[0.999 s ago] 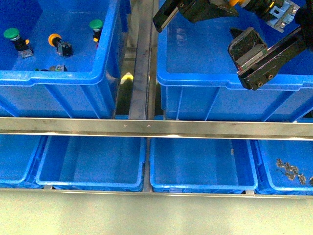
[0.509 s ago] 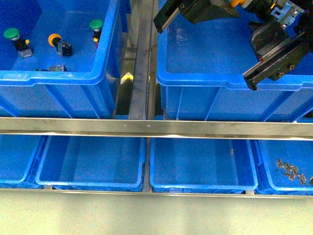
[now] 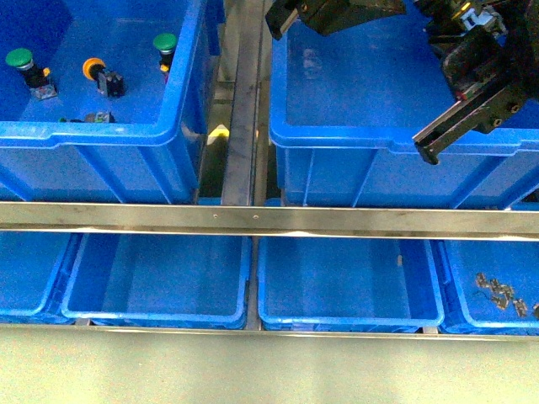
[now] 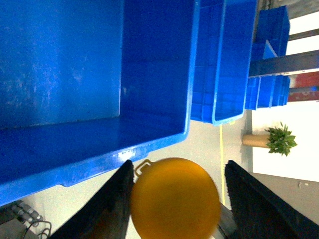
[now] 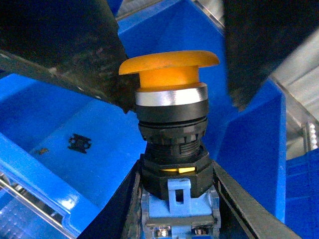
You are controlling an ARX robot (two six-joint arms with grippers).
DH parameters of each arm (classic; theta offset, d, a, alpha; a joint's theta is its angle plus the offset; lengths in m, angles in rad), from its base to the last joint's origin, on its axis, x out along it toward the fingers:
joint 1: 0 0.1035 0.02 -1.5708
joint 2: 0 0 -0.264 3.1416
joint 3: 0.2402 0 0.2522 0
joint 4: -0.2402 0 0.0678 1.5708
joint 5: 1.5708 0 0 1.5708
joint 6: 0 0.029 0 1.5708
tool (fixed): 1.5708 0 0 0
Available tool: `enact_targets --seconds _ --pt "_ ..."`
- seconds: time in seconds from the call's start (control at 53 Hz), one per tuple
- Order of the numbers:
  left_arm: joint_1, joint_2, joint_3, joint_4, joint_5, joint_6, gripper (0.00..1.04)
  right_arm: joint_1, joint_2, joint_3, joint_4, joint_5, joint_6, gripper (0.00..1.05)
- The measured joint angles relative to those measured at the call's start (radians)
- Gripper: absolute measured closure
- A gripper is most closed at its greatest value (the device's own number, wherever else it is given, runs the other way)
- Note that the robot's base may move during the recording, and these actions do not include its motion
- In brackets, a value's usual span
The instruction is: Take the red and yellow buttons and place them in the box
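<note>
Right gripper (image 5: 175,172) is clenched on the body of the yellow button (image 5: 169,74), held over the far right box (image 3: 379,139), while the left gripper (image 4: 177,199) flanks its cap with parted fingers, so you seem mid-placement: next, clear the left fingers, lower, and let go.

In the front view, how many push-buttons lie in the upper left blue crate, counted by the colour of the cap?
Green cap: 2
Orange cap: 1
Total: 3
One further piece behind the crate's front rim is mostly hidden, so it is not counted.
</note>
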Motion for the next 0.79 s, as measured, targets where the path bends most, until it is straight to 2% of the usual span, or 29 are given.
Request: enact_targets --seconds 0.207,0.264,0.396,0.641,0.792 --pt "0.054 -0.084 -0.099 0.049 -0.024 0.018 0.13 -0.007 0.0 -0.002 -0.021 0.006 0.023 0.77" --pt "0.072 -0.103 -0.127 0.056 -0.023 0.031 0.07 -0.007 0.0 -0.002 -0.024 0.005 0.024 0.77" --pt "0.139 -0.196 -0.254 0.068 -0.055 0.096 0.08 -0.022 -0.005 -0.002 -0.043 0.0 0.025 0.77" --pt "0.26 -0.459 -0.54 0.092 -0.13 0.349 0.08 -0.068 -0.05 -0.002 -0.1 -0.021 0.026 0.77" --pt "0.458 -0.713 -0.808 0.06 -0.144 0.557 0.08 -0.117 -0.131 -0.002 -0.175 -0.052 0.033 0.77"
